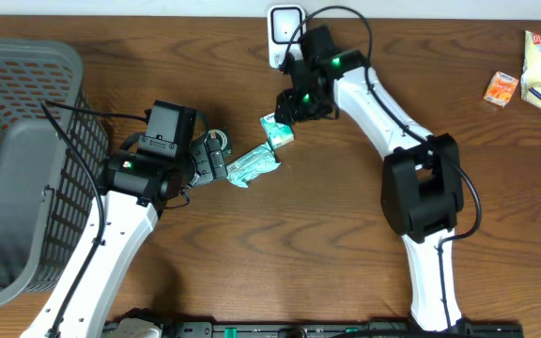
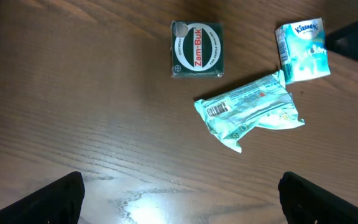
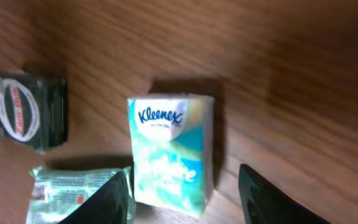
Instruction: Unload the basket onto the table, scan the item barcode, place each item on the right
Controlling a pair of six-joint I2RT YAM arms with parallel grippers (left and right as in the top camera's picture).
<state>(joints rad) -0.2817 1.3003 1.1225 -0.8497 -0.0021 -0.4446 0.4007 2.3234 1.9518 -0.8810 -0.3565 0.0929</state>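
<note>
right end effector [image 3: 182, 180], spread apart, straddles the long edges of the kleenex pack [image 3: 171, 146]; left end effector [image 2: 180, 183] gapes above table [image 2: 73, 93].

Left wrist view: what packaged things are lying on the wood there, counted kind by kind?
Dark green Zam-Buk box: 1
Kleenex tissue pack: 1
Mint-green wrapped packet with a barcode showing: 1
Total: 3
</note>
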